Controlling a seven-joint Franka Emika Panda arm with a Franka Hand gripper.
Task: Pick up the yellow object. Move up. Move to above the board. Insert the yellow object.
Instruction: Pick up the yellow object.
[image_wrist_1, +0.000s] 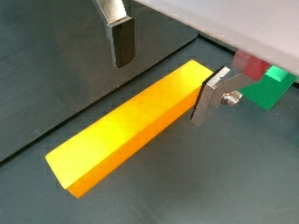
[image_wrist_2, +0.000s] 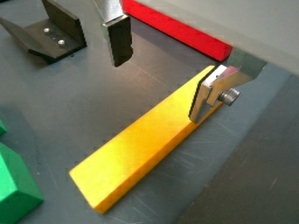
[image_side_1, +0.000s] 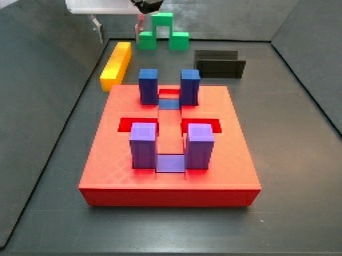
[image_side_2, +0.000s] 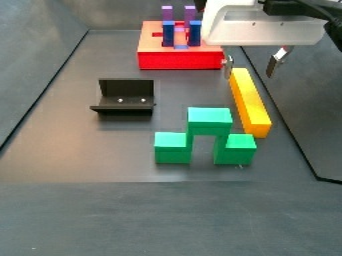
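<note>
my gripper (image_wrist_2: 163, 66) hangs with its fingers spread over the end of the yellow bar (image_wrist_2: 149, 149) nearest the red board (image_wrist_2: 177, 30), neither finger (image_wrist_2: 214, 94) touching the bar. the bar lies flat on the floor beside the board, not lifted. nothing is done yet: grasp, lift, carry over and insertion all remain.

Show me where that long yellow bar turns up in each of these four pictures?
Wrist view: the yellow object lies diagonally on the floor, one end effector finger at its end.
Wrist view: yellow object again diagonal, running away from the board.
Side view: yellow object beside the board's far corner.
Side view: yellow object below the end effector.
Shared landmark: the red board.
</note>
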